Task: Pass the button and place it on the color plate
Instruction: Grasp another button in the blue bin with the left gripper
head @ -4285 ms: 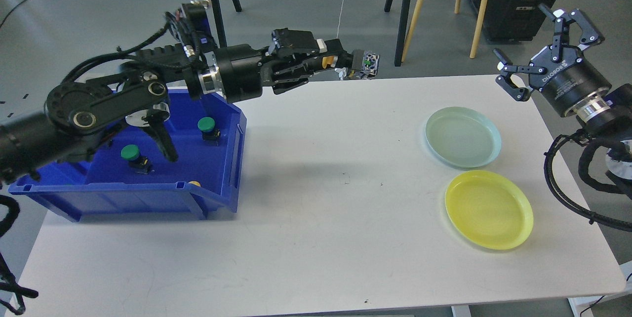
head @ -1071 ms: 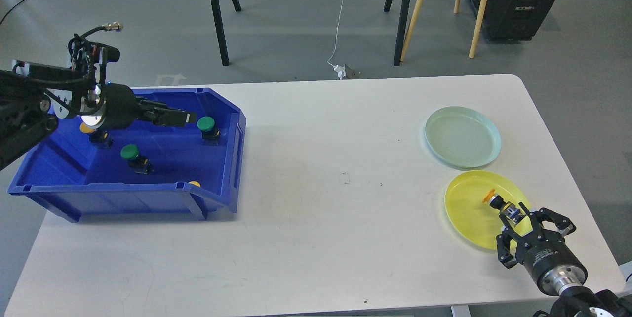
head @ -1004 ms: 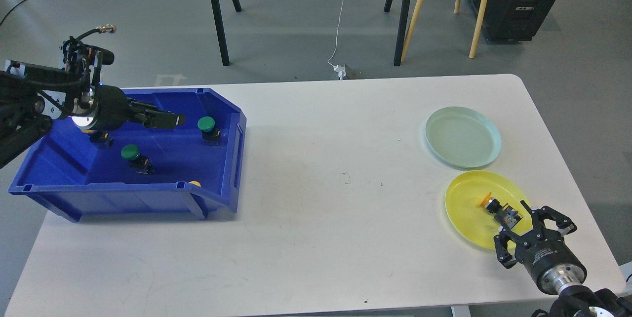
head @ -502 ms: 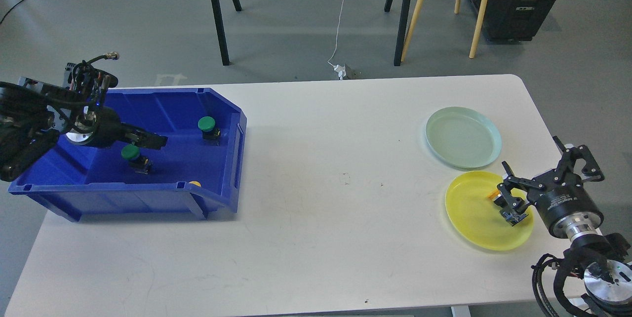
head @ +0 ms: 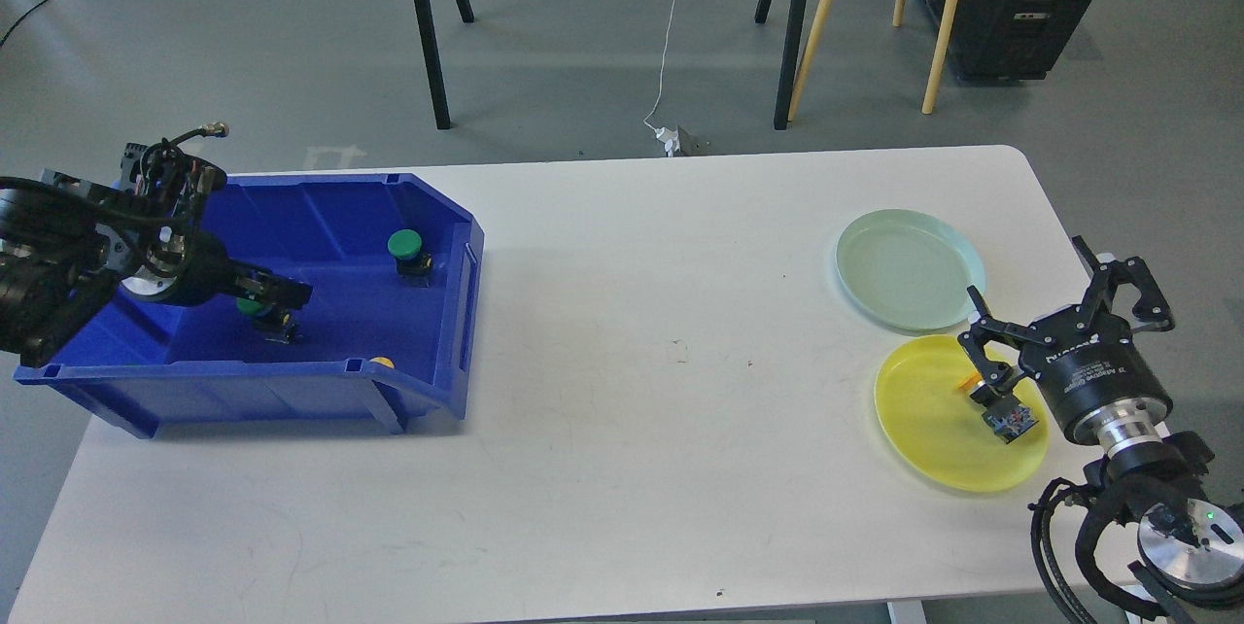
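Observation:
A yellow-capped button (head: 1001,410) lies on its side on the yellow plate (head: 933,430), free of any grip. My right gripper (head: 1045,308) is open and empty well above the plate's right edge, with its fingers clear of the button. The pale green plate (head: 911,269) behind it holds nothing. My left gripper (head: 284,294) is low inside the blue bin (head: 428,381), right at a green button (head: 255,309) that it partly hides. Its fingers look dark and cannot be told apart. Another green button (head: 405,245) stands at the bin's back right.
A yellow cap (head: 383,362) peeks over the bin's front wall. The white table (head: 661,352) lies between bin and plates. Chair and easel legs stand on the floor behind the table's far edge.
My right gripper has let go of the yellow button on the yellow plate and lifted away, open. My left gripper has come down in the bin onto the nearer green button.

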Action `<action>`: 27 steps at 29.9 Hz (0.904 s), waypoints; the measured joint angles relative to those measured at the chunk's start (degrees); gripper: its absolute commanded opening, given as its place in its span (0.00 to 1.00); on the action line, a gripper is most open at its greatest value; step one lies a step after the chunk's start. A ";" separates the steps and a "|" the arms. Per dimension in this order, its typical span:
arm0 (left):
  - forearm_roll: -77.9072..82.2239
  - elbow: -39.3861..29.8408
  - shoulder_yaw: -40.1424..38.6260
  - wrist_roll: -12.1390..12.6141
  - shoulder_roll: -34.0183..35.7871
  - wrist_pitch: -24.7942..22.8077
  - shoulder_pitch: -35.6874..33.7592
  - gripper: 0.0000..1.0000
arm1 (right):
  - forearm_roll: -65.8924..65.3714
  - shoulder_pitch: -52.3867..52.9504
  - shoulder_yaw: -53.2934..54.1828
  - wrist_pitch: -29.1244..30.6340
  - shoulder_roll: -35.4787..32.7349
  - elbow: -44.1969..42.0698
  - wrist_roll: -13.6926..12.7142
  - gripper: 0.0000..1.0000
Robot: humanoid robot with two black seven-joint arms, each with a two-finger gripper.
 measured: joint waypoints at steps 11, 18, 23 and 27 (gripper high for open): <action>-0.53 2.40 2.42 -0.01 -1.30 -0.01 0.17 0.88 | -0.33 5.20 -4.10 1.73 0.18 -0.57 -0.07 1.00; -1.11 2.43 2.34 0.00 -1.27 -0.01 0.18 0.64 | -0.33 4.18 -3.99 1.73 0.24 -0.57 -0.05 1.00; -1.29 2.43 2.32 0.00 -1.14 -0.01 0.17 0.53 | -0.33 4.07 -3.96 1.73 0.15 -0.57 0.01 1.00; -1.31 2.46 2.33 0.00 -0.90 -0.01 0.17 0.05 | -0.33 3.67 -3.96 1.73 0.15 -0.57 0.02 1.00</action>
